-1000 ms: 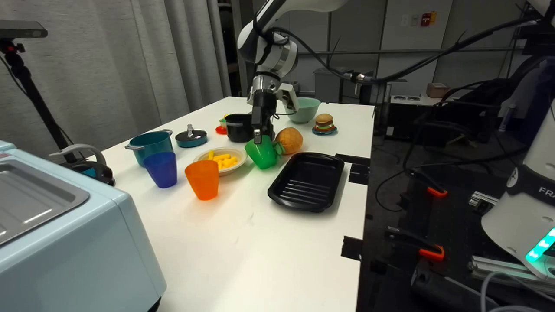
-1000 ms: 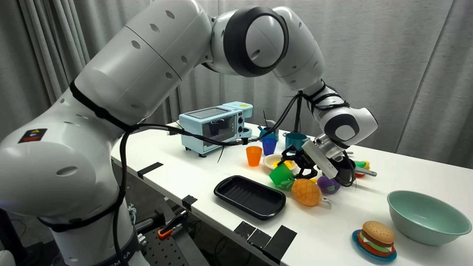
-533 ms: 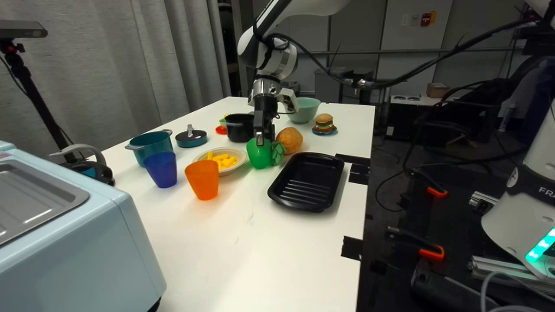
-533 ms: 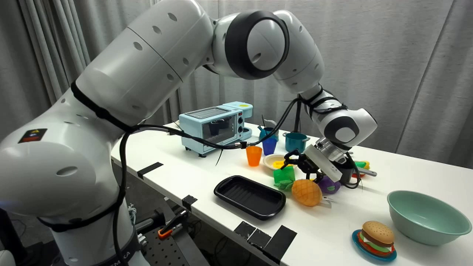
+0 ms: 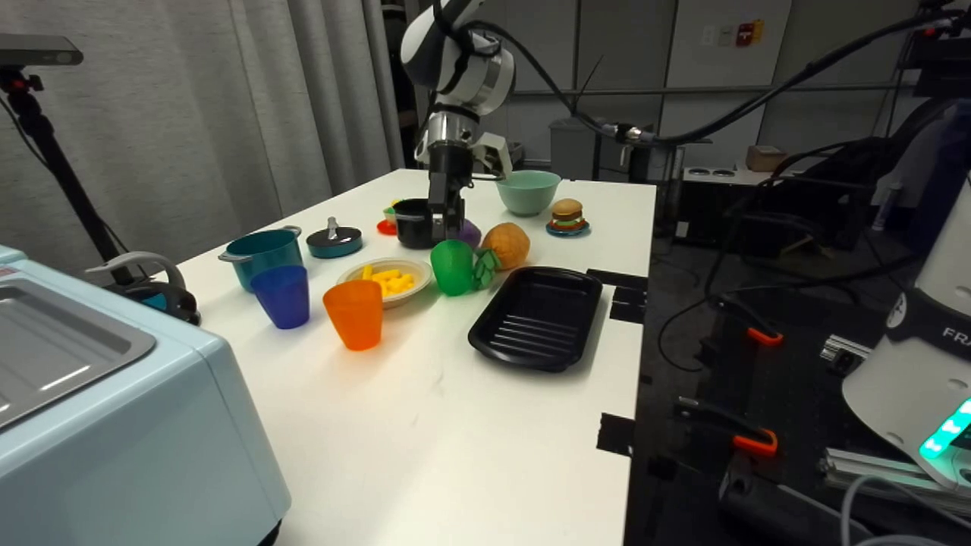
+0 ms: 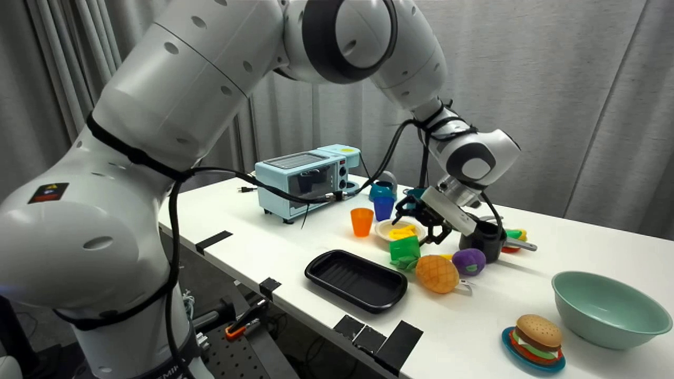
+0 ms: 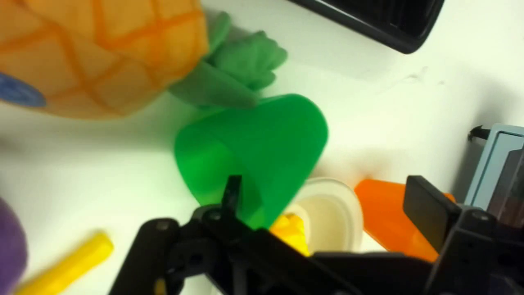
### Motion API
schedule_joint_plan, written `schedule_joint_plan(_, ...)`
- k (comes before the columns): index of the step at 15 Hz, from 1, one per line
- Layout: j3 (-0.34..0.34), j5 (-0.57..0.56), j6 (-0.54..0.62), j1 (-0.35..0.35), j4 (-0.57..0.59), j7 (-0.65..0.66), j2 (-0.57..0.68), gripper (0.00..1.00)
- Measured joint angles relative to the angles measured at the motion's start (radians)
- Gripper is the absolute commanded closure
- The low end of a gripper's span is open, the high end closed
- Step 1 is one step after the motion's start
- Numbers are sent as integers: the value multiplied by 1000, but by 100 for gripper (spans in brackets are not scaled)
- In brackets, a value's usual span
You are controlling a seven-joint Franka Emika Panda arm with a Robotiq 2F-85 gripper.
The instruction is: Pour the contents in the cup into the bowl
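Hand (image 7: 329, 200) has lifted away, spread and released, the green cup (image 5: 453, 268) just below.

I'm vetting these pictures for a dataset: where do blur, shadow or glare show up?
Wrist view: soft, blurred edges on the yellow stick and the purple toy, a hazy shadow beside the light-blue toaster oven; in an exterior view, bright highlights along the ridges of the black tray; in an exterior view, a faint shadow trailing from the black pot.

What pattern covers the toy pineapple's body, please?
The toy pineapple has orange crisscross lines on paler orange, clearest in the wrist view.
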Motion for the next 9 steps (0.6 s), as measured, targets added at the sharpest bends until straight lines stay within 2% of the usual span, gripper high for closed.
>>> schedule_joint_plan(4,40,0,104,45,-163,2,-211,0)
schedule_joint_plan(9,51,-3,269,119,-364,24,-488,0)
